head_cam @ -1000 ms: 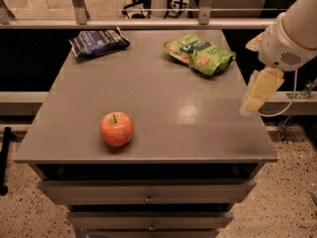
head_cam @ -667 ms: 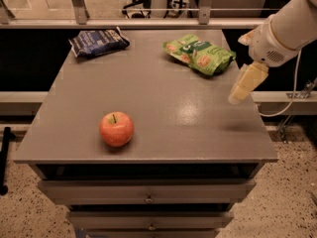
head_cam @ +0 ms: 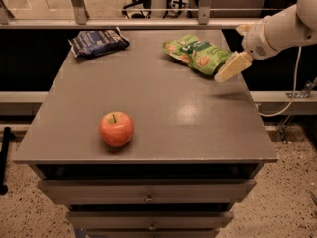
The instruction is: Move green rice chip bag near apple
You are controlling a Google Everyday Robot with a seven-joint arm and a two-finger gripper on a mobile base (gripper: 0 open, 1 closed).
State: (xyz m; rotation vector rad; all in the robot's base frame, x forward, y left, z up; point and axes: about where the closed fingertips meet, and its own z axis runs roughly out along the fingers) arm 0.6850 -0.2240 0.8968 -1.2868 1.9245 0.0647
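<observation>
The green rice chip bag (head_cam: 198, 54) lies flat at the back right of the grey table (head_cam: 148, 93). The apple (head_cam: 116, 128) stands near the table's front left, far from the bag. My gripper (head_cam: 231, 67) hangs from the white arm (head_cam: 277, 29) at the right edge of the table, just right of the bag's near end and slightly above the surface. It holds nothing that I can see.
A dark blue snack bag (head_cam: 97, 41) lies at the back left corner. Drawers (head_cam: 148, 197) sit under the tabletop. A railing (head_cam: 148, 21) runs behind the table. A cable (head_cam: 292, 90) hangs at the right.
My gripper has moved down and back along the table's right side, from near the middle right edge to beside the green bag. The bag, apple and blue bag have not moved.
</observation>
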